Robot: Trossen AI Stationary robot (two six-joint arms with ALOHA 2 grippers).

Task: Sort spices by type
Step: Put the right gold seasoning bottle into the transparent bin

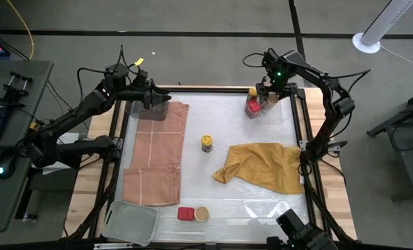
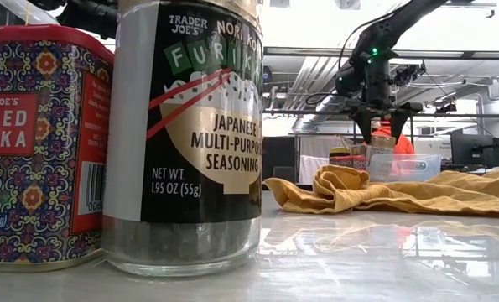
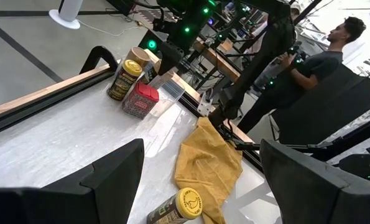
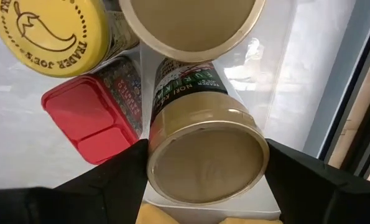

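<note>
At the table's far right corner stands a cluster: a yellow-capped jar (image 4: 51,34), a tall red tin (image 4: 94,118) and two tan-topped jars, one (image 4: 191,22) beside the one between my right gripper's fingers (image 4: 203,158). My right gripper (image 1: 269,94) is above them, pointing down. Another yellow-capped jar (image 1: 207,143) stands upright mid-table. A red tin (image 1: 186,213) and a tan-topped jar (image 1: 202,213) stand by the near edge. My left gripper (image 1: 150,97) is open at the far left, touching nothing. My right gripper does not yet hold the tan-topped jar; its cap (image 4: 203,163) is between the two open fingers (image 4: 119,177), one on each side. The fingers come from above, pointing down. The jar is upright; whether its base stands on the table, I cannot tell.
A mustard-yellow cloth (image 1: 262,167) lies crumpled right of centre. A pinkish cloth (image 1: 154,156) lies flat on the left. A clear grey tray (image 1: 131,222) sits at the near left corner. A person (image 3: 321,68) stands beyond the table's right side.
</note>
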